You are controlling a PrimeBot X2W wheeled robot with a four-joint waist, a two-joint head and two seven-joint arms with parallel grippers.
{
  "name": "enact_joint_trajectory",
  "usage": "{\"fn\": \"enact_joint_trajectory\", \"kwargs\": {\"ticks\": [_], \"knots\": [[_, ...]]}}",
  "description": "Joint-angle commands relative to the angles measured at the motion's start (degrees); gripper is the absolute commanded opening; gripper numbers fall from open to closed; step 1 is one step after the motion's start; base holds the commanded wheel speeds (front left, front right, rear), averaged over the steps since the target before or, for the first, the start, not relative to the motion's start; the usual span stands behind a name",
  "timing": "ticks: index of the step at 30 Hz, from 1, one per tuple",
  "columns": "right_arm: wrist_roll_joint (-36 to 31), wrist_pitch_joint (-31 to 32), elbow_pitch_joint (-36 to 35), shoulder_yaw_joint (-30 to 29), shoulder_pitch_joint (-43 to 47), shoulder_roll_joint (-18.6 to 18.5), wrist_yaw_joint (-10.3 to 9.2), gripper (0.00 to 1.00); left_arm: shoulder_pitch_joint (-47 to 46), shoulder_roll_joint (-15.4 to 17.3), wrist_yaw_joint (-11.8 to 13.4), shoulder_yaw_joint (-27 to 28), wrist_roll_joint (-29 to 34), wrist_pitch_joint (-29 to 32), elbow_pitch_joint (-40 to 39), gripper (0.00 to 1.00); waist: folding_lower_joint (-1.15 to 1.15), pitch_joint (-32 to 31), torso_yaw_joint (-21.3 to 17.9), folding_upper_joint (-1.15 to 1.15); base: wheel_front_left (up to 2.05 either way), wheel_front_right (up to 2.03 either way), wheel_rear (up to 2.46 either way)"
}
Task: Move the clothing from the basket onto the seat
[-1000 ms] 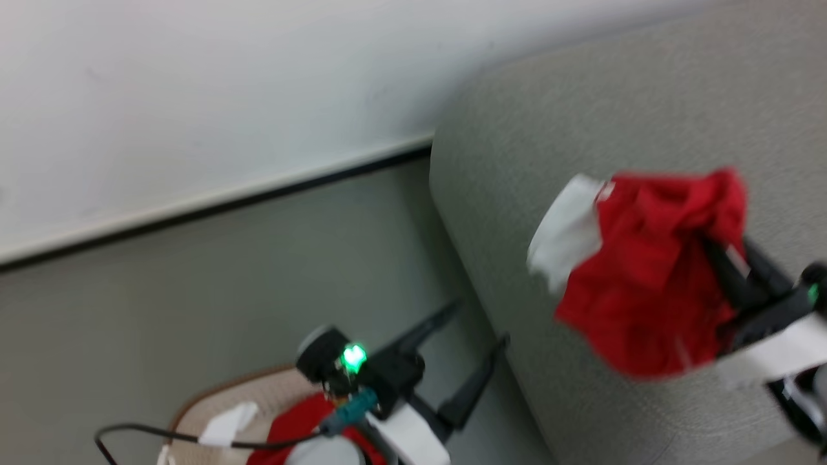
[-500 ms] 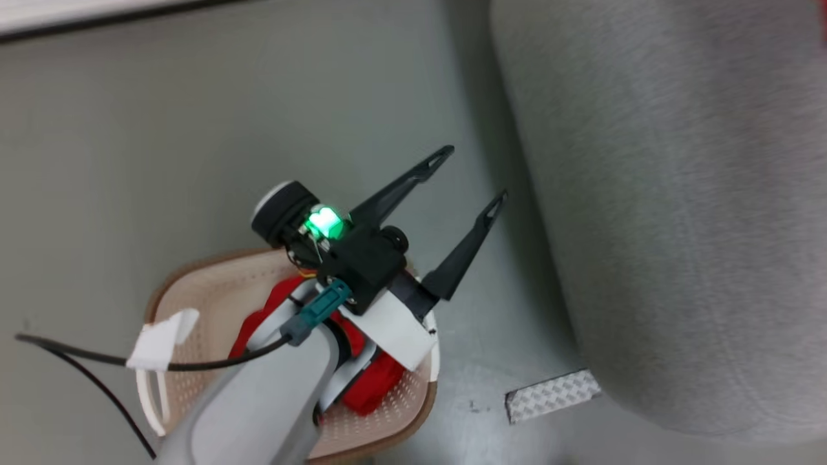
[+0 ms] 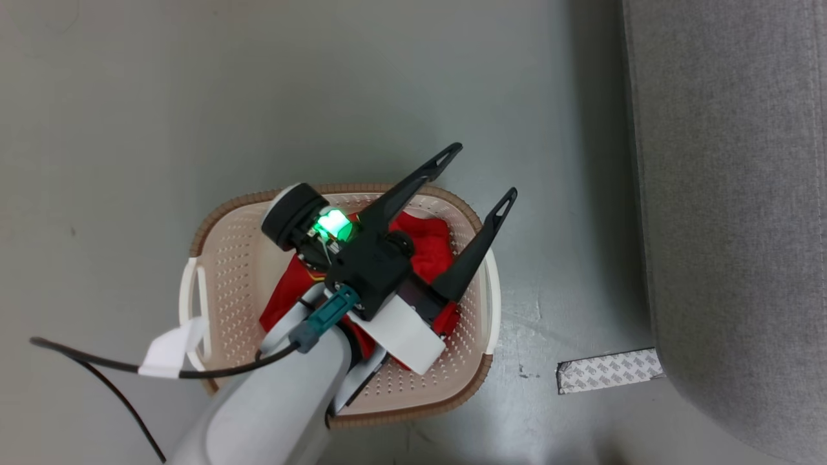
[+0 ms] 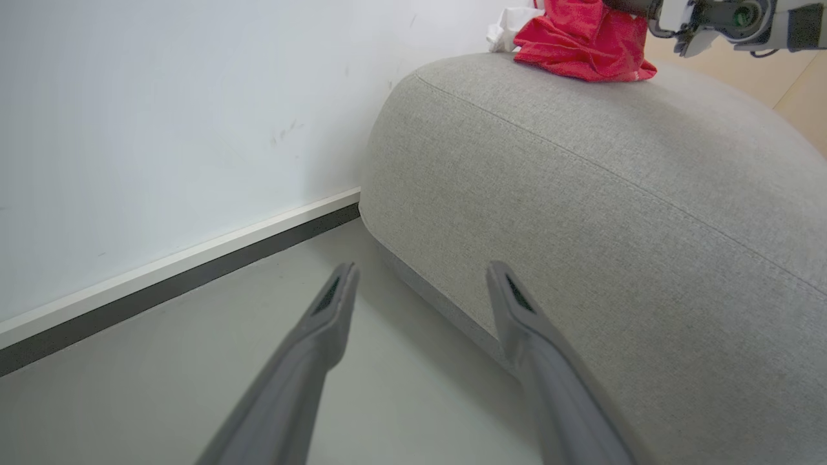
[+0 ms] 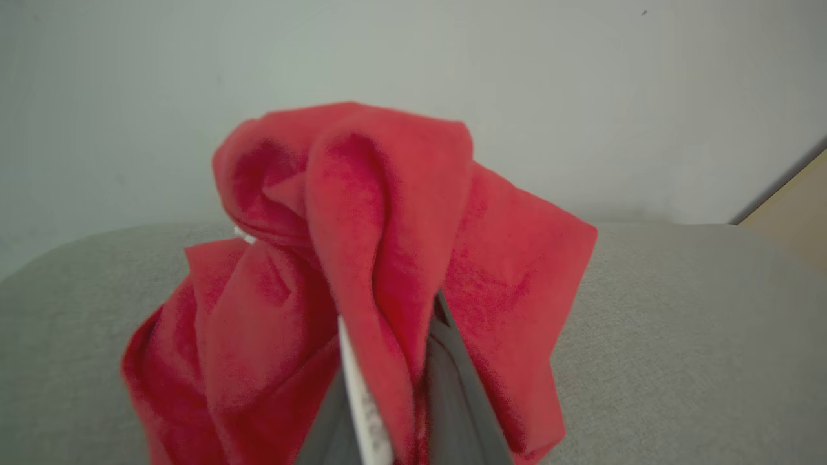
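Head view: left gripper splayed empty over the basket of red clothing. Right wrist view: right gripper pinching a red garment above the seat.

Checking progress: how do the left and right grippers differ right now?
The left gripper is open and empty; the right gripper is shut on clothing. The left hangs over the basket; the right is at the seat, with its clothing touching it. Both have dark fingers.
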Motion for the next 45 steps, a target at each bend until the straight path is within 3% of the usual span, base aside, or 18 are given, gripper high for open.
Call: {"fn": "enact_joint_trajectory", "kwargs": {"ticks": [1,6,7,8,9,21,32,37,45], "knots": [[-1.4,-0.5,2.4,-0.6,0.4,0.9,-0.14,0.0,0.6,-0.1,0.2,-0.1,-0.2,-0.6,0.4,1.0,-0.01,0.1,0.4,0.01,0.0,0.0,0.0],[-3.8,-2.0,7.4,-1.8,-0.1,3.6,-0.14,0.02,1.2,0.0,0.7,0.0,-0.7,-1.4,1.7,1.0,-0.01,-0.9,0.2,0.01,0.0,0.0,0.0],[-4.4,-2.3,7.7,-1.7,-0.4,3.9,-0.14,0.29,1.3,0.1,1.0,0.2,-0.9,-1.6,1.8,1.0,-0.01,-1.3,0.0,0.01,0.0,0.0,0.0],[-4.6,-2.7,8.0,-1.6,-0.5,4.1,-0.14,0.68,1.4,0.2,1.1,0.4,-1.0,-1.8,2.0,1.0,-0.01,-1.8,-0.1,0.01,0.0,0.0,0.0],[-4.9,-2.9,8.4,-1.3,-0.5,4.3,-0.14,1.0,1.6,0.3,1.3,0.6,-1.2,-2.0,2.2,1.0,-0.01,-2.3,-0.4,0.01,0.0,0.0,0.0],[-6.5,-7.2,5.9,6.3,9.6,6.2,-0.14,1.0,9.5,1.4,4.3,3.1,-5.2,-4.9,7.8,1.0,-0.01,-16.6,-2.2,0.01,0.0,0.0,0.0],[-3.9,-8.5,-10.8,5.9,32.3,7.2,-0.14,1.0,22.6,2.6,8.4,9.6,-10.6,-7.2,11.4,1.0,-0.01,-33.1,-0.2,0.01,0.0,0.0,0.0],[-5.6,-8.4,-19.9,2.4,44.5,10.1,-0.14,1.0,29.8,3.2,10.3,14.2,-11.8,-7.2,9.5,1.0,-0.01,-38.9,0.7,0.01,0.0,0.0,0.0],[-8.8,-8.4,-31.5,-3.1,62.6,19.6,-0.14,1.0,39.3,2.5,11.0,20.9,-10.5,-7.2,6.4,1.0,-0.01,-45.0,3.4,0.01,0.0,0.0,0.0]]}}
